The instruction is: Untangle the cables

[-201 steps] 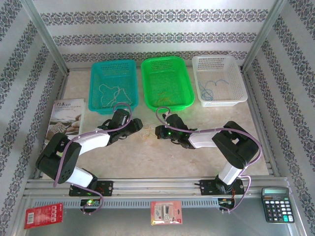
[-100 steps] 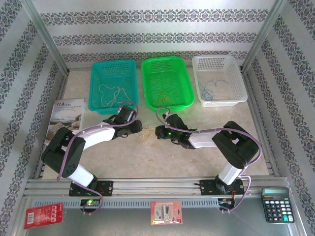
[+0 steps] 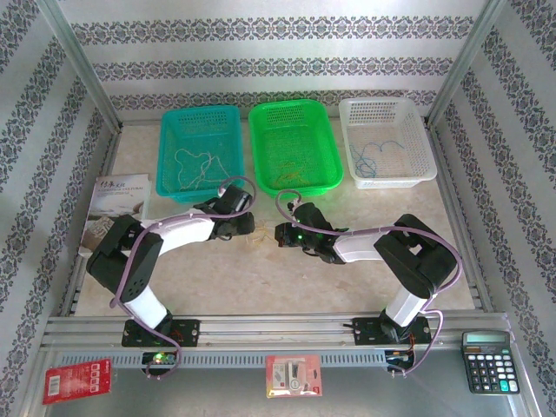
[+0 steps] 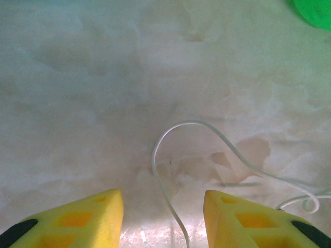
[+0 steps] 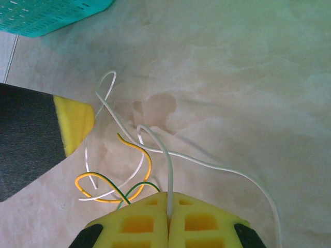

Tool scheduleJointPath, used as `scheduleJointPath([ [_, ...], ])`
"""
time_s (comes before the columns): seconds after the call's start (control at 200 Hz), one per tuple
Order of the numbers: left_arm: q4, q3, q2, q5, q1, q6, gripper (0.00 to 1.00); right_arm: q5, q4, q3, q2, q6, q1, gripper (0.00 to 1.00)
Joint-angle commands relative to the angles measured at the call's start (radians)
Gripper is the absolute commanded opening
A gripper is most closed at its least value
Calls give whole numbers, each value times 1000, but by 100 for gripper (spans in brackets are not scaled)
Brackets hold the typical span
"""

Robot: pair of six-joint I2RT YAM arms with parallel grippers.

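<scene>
Swung rightward since a second ago, the left gripper [image 3: 246,223] stands half-open, empty, astride the white cable [image 4: 191,123] in the tangle [image 3: 259,235] on the near side of the green basket [image 3: 295,139], and the right gripper [image 5: 169,199], clamped on a white strand [image 5: 170,178], may cinch the loops of the yellow cable [image 5: 149,168] if it pulls.

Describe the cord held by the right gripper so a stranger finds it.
On the beige marbled table, before the green plastic basket, thin cords lie tangled. The cream-white cord enters the shut right gripper; the yellow-orange cord beside it lies free.
</scene>
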Motion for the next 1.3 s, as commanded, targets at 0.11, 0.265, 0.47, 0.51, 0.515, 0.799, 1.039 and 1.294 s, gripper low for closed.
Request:
scheduleJointPath([
  [0.11, -72, 42, 47, -47, -28, 40, 41, 4, 31, -8, -19, 15, 11, 0],
  [0.265, -88, 56, 67, -69, -39, 51, 40, 3, 31, -8, -19, 17, 11, 0],
  [0.47, -103, 67, 87, -86, -47, 63, 27, 1, 31, -8, -19, 19, 10, 0],
  [0.51, -103, 68, 89, -85, -48, 64, 26, 1, 31, -6, -20, 18, 11, 0],
  [0.515, -103, 69, 90, -86, -48, 64, 26, 1, 31, -6, -20, 18, 11, 0],
  [0.799, -110, 66, 82, -83, -53, 72, 1, 2, 29, -3, -22, 20, 10, 0],
  [1.039, -162, 77, -60, -70, -51, 96, 0, 7, 23, -5, -21, 14, 8, 0],
  [1.294, -133, 109, -277, 111, -46, 45, 0, 13, 29, -21, -15, 9, -2, 0],
])
